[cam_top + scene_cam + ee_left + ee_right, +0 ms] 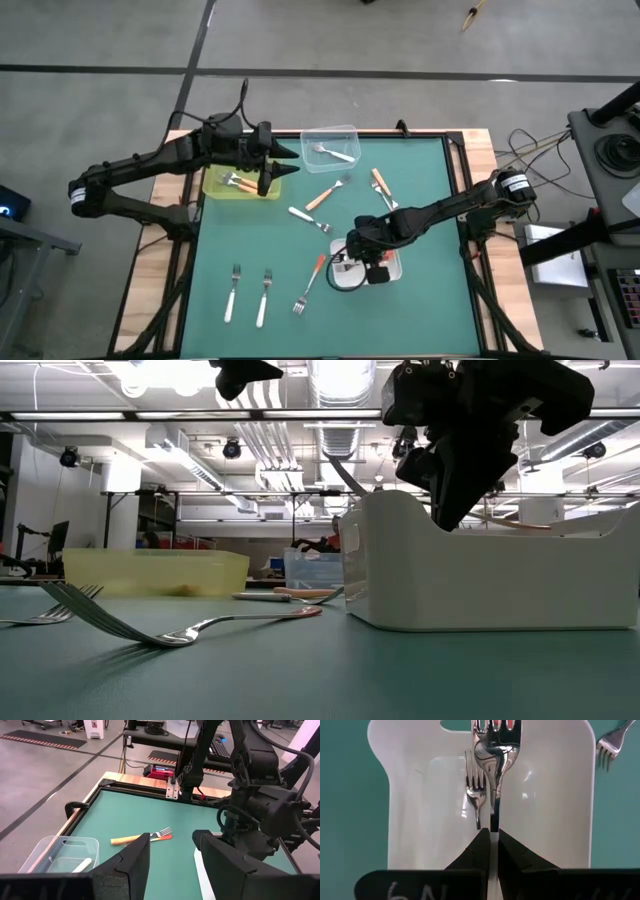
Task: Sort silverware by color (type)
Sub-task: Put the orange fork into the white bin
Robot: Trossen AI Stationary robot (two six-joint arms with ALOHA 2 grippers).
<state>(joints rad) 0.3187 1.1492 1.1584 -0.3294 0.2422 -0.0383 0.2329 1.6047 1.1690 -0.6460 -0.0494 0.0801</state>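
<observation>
Right tool clamped on a fork held over the white tray near the table's front, left tool apart, empty above the yellow tray.

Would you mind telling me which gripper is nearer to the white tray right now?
The right gripper is nearer: it hangs directly over the white tray, jaws shut on a fork. The left gripper is far off, over the yellow tray.
</observation>
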